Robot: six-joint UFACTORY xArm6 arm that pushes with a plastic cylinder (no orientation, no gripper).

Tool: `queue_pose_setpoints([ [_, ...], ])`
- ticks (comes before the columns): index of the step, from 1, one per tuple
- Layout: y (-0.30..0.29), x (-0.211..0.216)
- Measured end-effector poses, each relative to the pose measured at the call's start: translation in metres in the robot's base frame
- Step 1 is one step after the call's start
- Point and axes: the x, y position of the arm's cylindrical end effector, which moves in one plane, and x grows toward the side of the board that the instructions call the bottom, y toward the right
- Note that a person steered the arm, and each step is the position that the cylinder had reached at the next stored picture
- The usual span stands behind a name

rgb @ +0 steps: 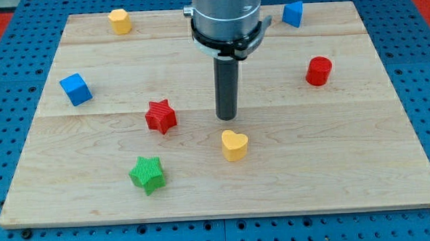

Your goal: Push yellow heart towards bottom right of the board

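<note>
Tool tip [227, 118] is seen on the worktop [333, 152], with no jaws to spread or pinch, only a plain rod end. Just below it, apart from it, the yellow heart [234, 144] is found. To its left the red star [160, 115] is placed, and the green star [147, 173] lower left.

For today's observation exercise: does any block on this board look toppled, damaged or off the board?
Nothing stands out. The yellow heart sits flat on the wooden board, just below my tip with a small gap. The red star and green star also sit flat.
</note>
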Motion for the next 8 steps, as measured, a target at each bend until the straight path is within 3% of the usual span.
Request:
queue_pose_setpoints([
  [2,-0.045,0.058],
  [3,0.044,0.064],
  [8,0.156,0.031],
])
